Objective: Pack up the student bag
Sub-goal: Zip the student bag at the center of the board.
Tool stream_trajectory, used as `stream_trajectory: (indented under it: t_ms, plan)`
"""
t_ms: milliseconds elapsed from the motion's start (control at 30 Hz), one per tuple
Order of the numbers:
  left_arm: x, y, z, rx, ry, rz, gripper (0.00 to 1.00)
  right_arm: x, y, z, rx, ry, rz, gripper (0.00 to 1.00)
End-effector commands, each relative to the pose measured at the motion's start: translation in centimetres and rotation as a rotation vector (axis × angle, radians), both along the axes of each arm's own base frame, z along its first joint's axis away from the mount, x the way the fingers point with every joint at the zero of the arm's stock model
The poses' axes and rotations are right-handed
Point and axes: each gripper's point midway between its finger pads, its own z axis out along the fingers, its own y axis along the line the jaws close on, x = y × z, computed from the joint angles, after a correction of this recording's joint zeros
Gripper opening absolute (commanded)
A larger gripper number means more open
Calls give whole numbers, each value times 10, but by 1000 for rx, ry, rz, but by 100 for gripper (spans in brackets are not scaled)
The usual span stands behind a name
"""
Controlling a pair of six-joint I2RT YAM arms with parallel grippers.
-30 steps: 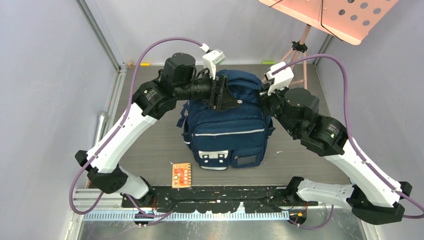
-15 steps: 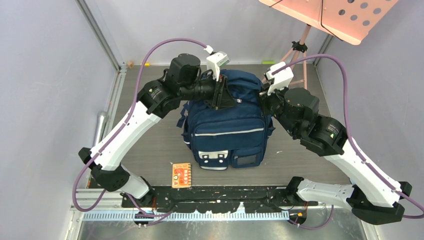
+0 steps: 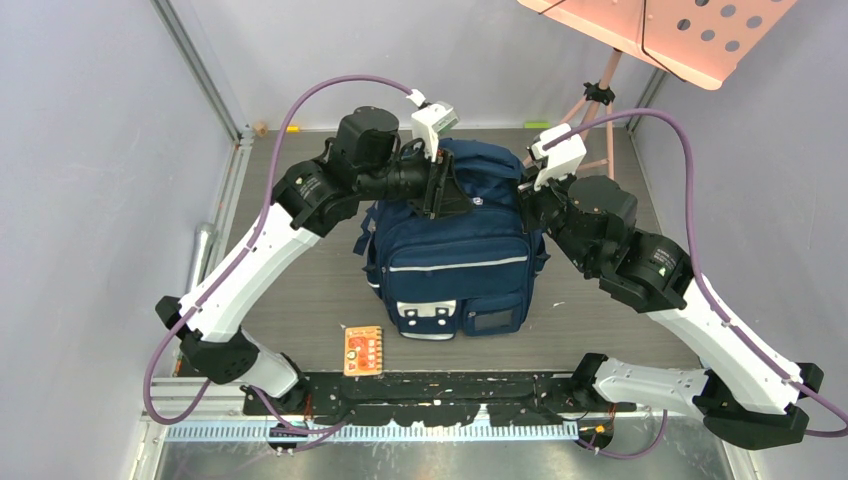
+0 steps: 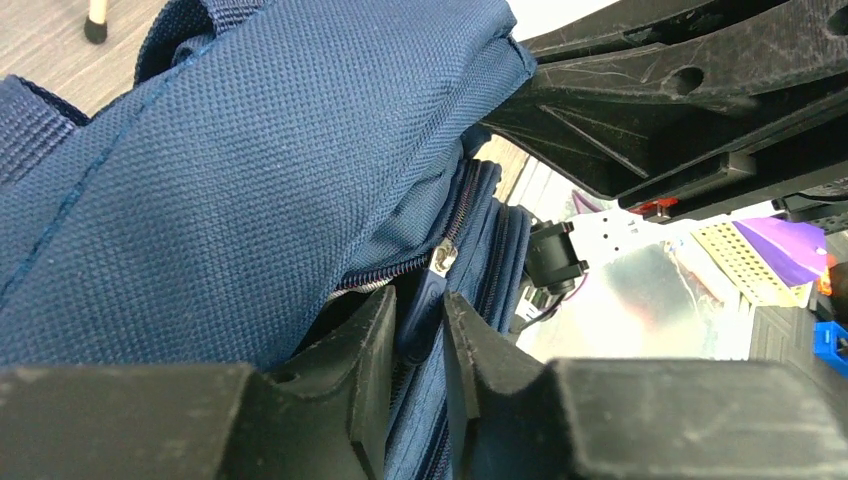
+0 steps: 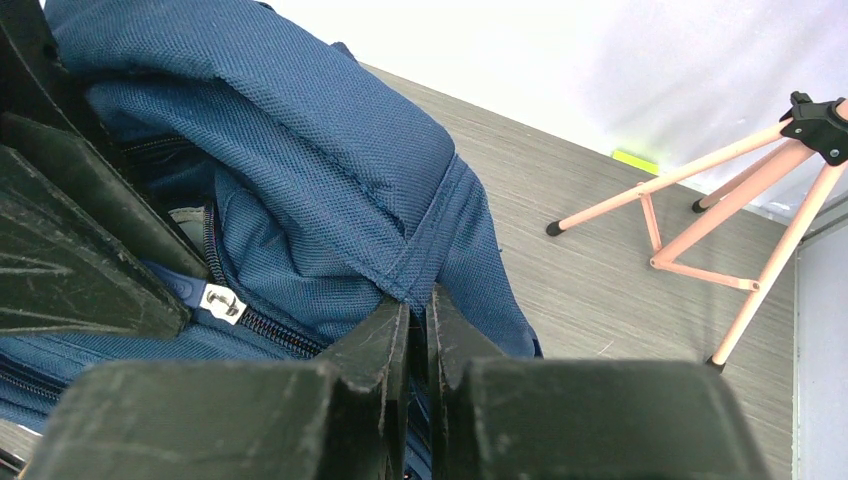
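Note:
The student bag [image 3: 455, 255], navy with a pale stripe and white patches, stands upright mid-table. My left gripper [image 3: 441, 190] is at its top left. In the left wrist view its jaws [image 4: 420, 320] are closed narrowly on the blue zipper pull [image 4: 428, 300] hanging from a silver slider [image 4: 443, 258], with the zip partly parted beside it. My right gripper [image 3: 528, 196] is at the bag's top right, shut [image 5: 420, 320] on a fold of the bag's fabric [image 5: 300, 150]. The same slider [image 5: 222, 300] shows in the right wrist view, beside the left gripper's black finger [image 5: 80, 250].
A small orange card-like item [image 3: 363, 350] lies flat on the table in front of the bag's left corner. A pink music stand [image 3: 600, 95] with tripod legs [image 5: 690, 215] stands behind the bag on the right. Walls close in both sides.
My left arm has shifted slightly to the right, and its jaws have narrowed onto the zipper pull. The right arm and the bag have stayed put.

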Motion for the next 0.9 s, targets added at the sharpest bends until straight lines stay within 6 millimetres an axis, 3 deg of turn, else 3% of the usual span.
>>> stream_trajectory:
  t_ms: [0,300,467,567,867]
  plan:
    - [-2,8,31,-59,-82,14,24,-2,7,8,53,-11,28,12]
    - [-1,16,48,-79,-137,41,13,-2,7,6,50,-6,28,12]
    - [-4,25,61,-95,-178,52,8,4,-7,4,34,-15,-56,1]
    - [-7,31,58,-87,-171,53,0,8,-17,2,12,-23,-122,0]
    - [-12,54,36,-63,-90,106,0,10,-37,0,-11,-38,-218,0]
